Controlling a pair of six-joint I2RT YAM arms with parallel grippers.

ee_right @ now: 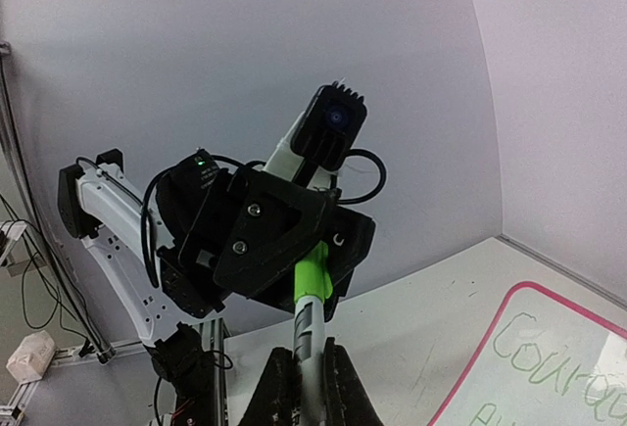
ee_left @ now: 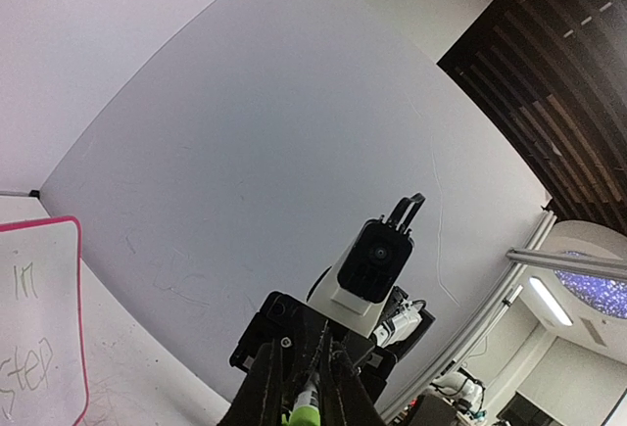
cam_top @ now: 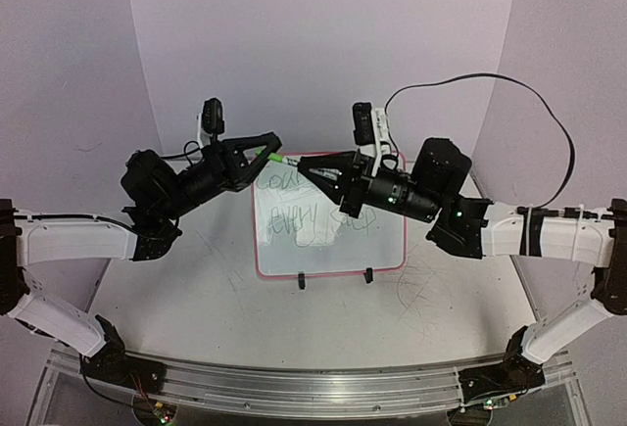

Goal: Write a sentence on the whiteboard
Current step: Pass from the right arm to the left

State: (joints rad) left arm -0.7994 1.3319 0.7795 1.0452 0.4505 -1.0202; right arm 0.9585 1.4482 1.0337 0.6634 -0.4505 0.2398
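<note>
Whiteboard (cam_top: 377,242): stands propped up on the surface (cam_top: 196,294), pink-rimmed, with two black clip feet (cam_top: 302,282) on its bottom edge.
Sentence (cam_top: 302,214): green handwriting in two lines across most of the whiteboard's width. The right arm hides part of it from above. "in" and "step" read clearly in the left wrist view.
Marker (cam_top: 278,159): held in the air above the whiteboard's top left corner, spanning the gap between the two pincers. It has a green end and a pale barrel.
Left pincer (cam_top: 271,152): over the whiteboard's top left corner, fingers closed tight on the marker's green end.
Right pincer (cam_top: 306,165): above the whiteboard's top edge, pointing at the left pincer, fingers clamped on the pale barrel.
Scribbles (cam_top: 431,294): grey scratches on the surface, right of the whiteboard.
</note>
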